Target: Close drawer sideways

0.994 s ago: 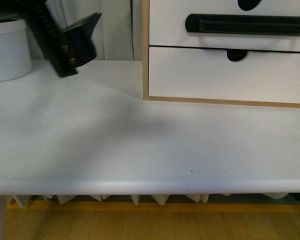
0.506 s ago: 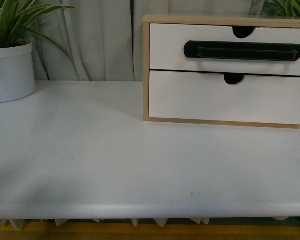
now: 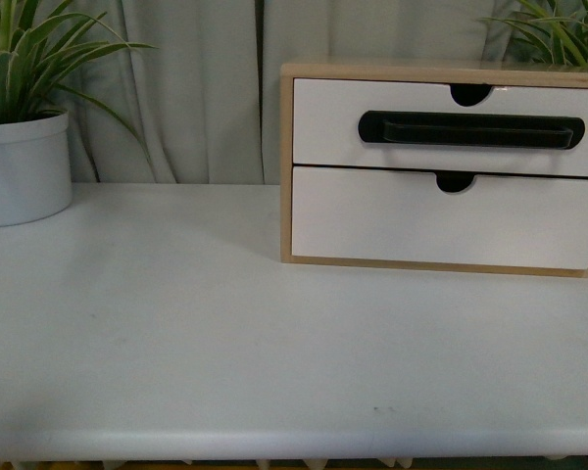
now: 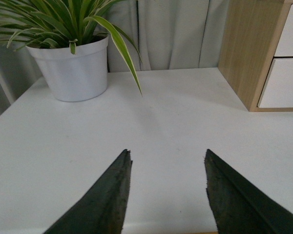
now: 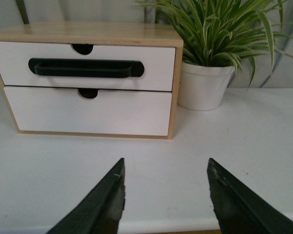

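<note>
White-fronted and set in a light-wood frame, the upper drawer (image 3: 441,108) with the long black bar handle (image 3: 468,129) and a semicircular notch in its top edge is sitting at the far right of the white table (image 3: 176,333), above a plain white drawer (image 3: 441,215) that has a notch but no handle. Its front is looking flush with the frame in both the front view and the right wrist view — by my reading it is already pushed home, or very nearly, though a slight gap would be hard to tell from these angles.

Neither arm is showing in the front view. The right gripper (image 5: 166,195) is hovering near the table's front edge with its dark fingers spread and nothing between them, facing the drawer front squarely. The left gripper (image 4: 167,192) is likewise spread and empty, pointing past a white potted plant (image 4: 71,68) at far left, with the cabinet's wooden side (image 4: 244,48) off to its right.

The handle's long axis is running left to right — across the right gripper's line of approach — and the right arm is the nearer one for any final press.
</note>
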Available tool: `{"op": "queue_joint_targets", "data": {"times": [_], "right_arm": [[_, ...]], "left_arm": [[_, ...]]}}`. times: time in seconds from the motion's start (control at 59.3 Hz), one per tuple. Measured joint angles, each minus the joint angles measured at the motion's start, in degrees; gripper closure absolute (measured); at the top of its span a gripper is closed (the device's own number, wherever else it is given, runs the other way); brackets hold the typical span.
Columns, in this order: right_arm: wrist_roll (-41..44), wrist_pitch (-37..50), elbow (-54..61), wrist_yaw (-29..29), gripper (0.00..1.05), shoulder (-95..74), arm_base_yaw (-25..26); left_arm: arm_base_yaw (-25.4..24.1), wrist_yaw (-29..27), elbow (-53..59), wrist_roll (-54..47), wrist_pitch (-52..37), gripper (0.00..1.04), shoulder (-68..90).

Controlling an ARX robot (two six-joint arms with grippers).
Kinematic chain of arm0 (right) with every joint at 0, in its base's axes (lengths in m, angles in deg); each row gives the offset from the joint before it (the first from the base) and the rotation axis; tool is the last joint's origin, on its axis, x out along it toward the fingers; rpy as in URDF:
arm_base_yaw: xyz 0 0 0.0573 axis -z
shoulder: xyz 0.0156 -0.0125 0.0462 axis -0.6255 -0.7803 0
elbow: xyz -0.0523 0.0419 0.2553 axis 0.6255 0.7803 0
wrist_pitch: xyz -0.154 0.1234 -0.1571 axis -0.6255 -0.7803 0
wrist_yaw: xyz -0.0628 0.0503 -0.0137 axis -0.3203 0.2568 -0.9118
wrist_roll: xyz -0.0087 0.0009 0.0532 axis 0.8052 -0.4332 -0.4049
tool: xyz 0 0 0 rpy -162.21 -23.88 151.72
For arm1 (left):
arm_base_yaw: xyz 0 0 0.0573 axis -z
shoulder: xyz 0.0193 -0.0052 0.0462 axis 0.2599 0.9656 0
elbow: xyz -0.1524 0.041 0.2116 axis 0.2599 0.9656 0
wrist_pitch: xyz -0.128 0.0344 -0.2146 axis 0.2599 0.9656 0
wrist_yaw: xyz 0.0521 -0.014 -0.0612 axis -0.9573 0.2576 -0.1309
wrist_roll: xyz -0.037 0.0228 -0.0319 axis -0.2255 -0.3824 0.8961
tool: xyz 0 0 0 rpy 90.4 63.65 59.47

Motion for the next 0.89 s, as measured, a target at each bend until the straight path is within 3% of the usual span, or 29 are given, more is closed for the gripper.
{"op": "queue_joint_targets", "data": {"times": [0.135,0.219,0.236,0.337,0.893], "right_arm": [[-1.0,0.4,2.8,0.1,0.82,2.0,0.0],[-1.0,0.4,4.2,0.2,1.02,3.8,0.1],[-1.0,-0.7,4.3,0.2,1.04,5.0,0.1],[-1.2,-5.1,5.6,0.2,1.04,9.7,0.1],[-1.2,-4.7,9.4,0.3,1.04,14.6,0.1]], "left_arm": [[-2.2,2.1,1.2,2.7,2.3,0.81,-3.5],[-7.5,8.3,2.0,3.2,4.4,1.01,-6.4],[-8.2,8.5,2.1,3.5,4.7,1.01,-6.8],[-9.1,8.7,2.6,3.8,6.1,1.01,-8.9],[-9.1,8.9,4.2,4.0,12.4,1.01,-17.5]]}}
